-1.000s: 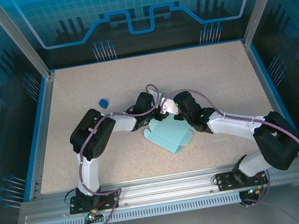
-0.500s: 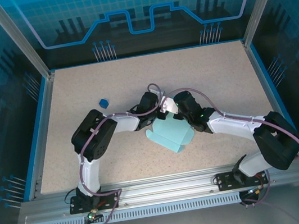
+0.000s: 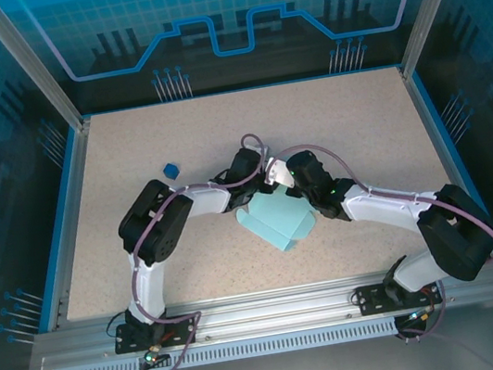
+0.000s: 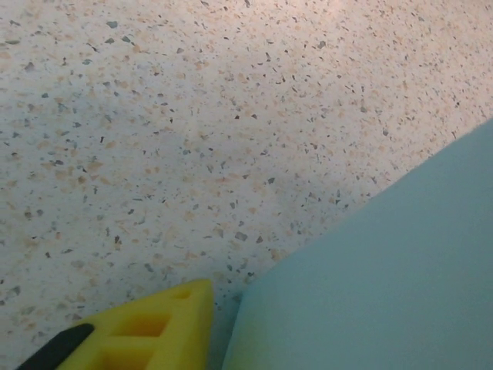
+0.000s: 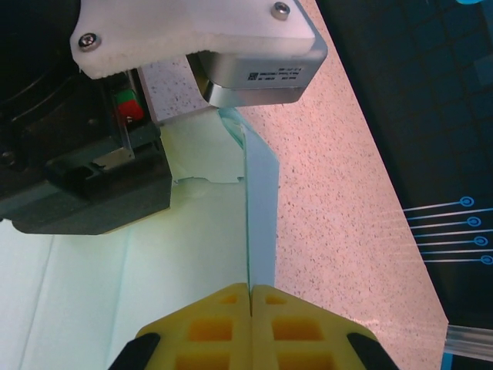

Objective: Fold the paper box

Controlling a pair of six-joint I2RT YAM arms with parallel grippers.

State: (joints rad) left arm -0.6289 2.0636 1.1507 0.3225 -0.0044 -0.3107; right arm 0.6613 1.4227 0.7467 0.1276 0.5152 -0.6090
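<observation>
Worktop: speckled beige, carrying everything named here.
Small dark blue object: lying by itself left of the worktop's middle, well apart from the card but close beside the left arm.
Left hand: reaching in over the left side of the paper box. In the left wrist view one yellow fingertip is sitting just beside a corner of the pale card, low over the speckled surface. This hand is standing partly open and is not gripping anything.
Paper box: pale sky-blue card, lying partly folded near the middle of the worktop, a little toward the near edge, with its broad panels lying flat.
Flap: standing upright off the box, seen edge-on from the right wrist.
Right hand: reaching in from the right, its yellow fingers pressing together and pinching that upright flap between them.
</observation>
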